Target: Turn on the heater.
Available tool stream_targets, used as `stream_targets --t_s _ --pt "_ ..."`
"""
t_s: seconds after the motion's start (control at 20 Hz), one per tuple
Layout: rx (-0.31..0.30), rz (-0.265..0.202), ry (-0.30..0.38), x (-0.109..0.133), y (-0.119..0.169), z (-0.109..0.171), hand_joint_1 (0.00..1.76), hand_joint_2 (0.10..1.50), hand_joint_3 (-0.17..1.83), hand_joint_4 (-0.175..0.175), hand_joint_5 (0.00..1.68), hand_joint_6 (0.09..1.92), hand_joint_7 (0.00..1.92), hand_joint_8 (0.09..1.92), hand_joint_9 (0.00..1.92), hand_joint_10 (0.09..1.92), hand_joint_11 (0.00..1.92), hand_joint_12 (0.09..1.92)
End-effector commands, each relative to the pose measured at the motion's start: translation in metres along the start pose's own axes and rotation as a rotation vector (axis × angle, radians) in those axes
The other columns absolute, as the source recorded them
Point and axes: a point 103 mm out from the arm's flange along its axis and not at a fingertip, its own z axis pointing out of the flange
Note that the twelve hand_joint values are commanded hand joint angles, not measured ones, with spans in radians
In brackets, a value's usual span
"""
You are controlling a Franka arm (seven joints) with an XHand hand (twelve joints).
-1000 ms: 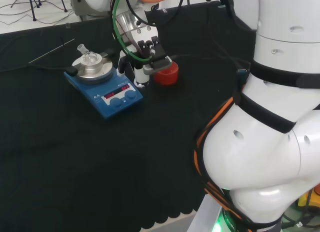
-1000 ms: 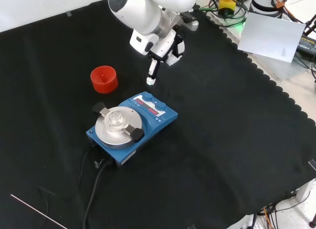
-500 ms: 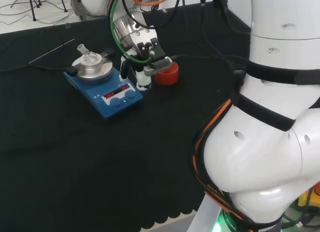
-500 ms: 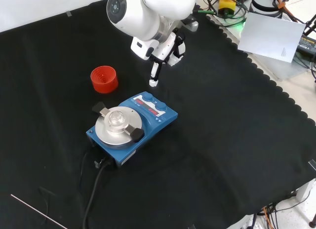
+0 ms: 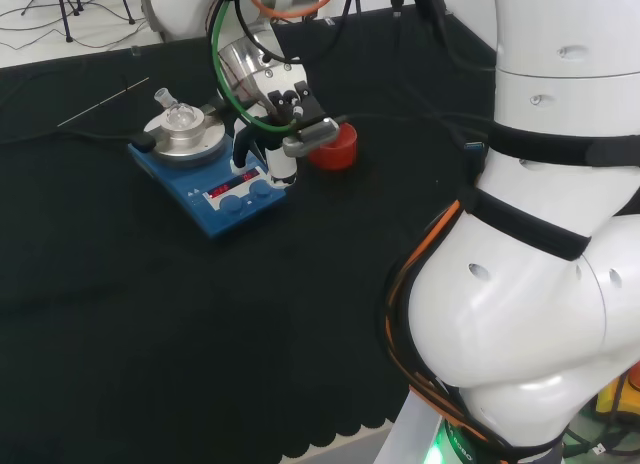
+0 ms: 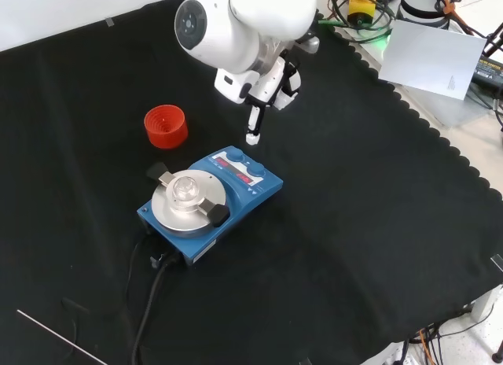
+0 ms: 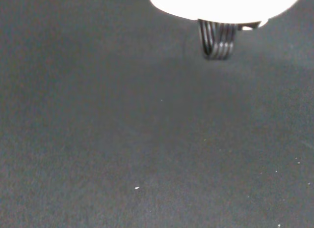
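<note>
Just above the heater's knob end: the hand (image 6: 266, 82), one finger straight and pointing down, the others tucked, holding nothing.
Heater (image 6: 211, 201): blue hotplate stirrer mid-cloth, two knobs (image 6: 246, 164) facing the hand.
Risk: the fingertip may miss the knob and shove the heater, judging by its offset.
Beside the heater: red ribbed stand (image 6: 165, 126).
Surface: black cloth (image 6: 377, 223).
Room: cables and paper beyond the cloth's edge.

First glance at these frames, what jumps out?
The blue heater, mid-cloth in the front view, with a silver plate and a small glass flask on top. The hand hangs just above its knob edge, one finger pointing down. A red ring stands up and left of the heater.
</note>
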Motion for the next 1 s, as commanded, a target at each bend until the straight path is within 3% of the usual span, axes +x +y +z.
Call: stream_targets --t_s 0.05,1.0 --pt "0.016 -0.014 -0.007 0.006 0.005 0.004 1.51 0.57 1.23 0.014 0.36 0.09 1.71 1.74 1.88 1.62 1.74 1.53" --pt "0.05 -0.036 0.0 0.011 0.026 0.014 1.51 0.57 1.24 0.017 0.36 0.09 1.71 1.73 1.88 1.61 1.75 1.53"
